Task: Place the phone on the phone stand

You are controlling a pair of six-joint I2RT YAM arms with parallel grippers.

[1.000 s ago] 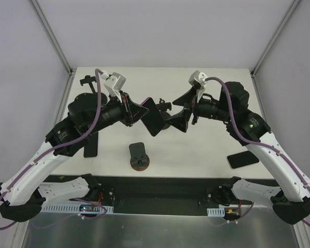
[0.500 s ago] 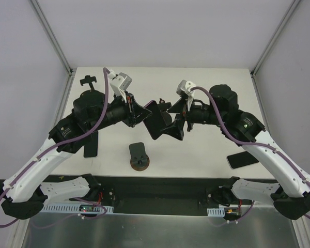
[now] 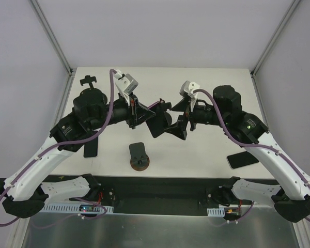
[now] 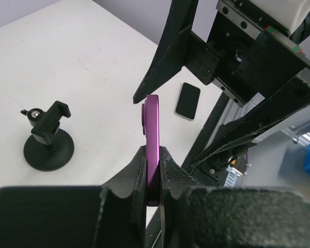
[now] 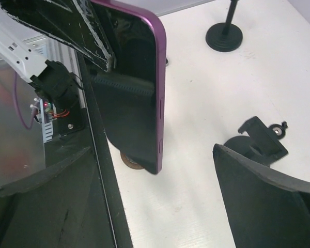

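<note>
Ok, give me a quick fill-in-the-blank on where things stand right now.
1. The left gripper has its jaws ___ on the slim purple phone.
2. The right gripper has its jaws ___, one on either side of that phone.
3. The brown round-based phone stand is ___.
Missing words: shut; open; empty.

A white table (image 3: 206,150) is sitting inside pale grey walls (image 3: 160,31) that are closing in its left, far and right edges. Aluminium posts (image 3: 50,36) are rising at the far corners, and a black strip (image 3: 165,187) is running along the near edge.
</note>
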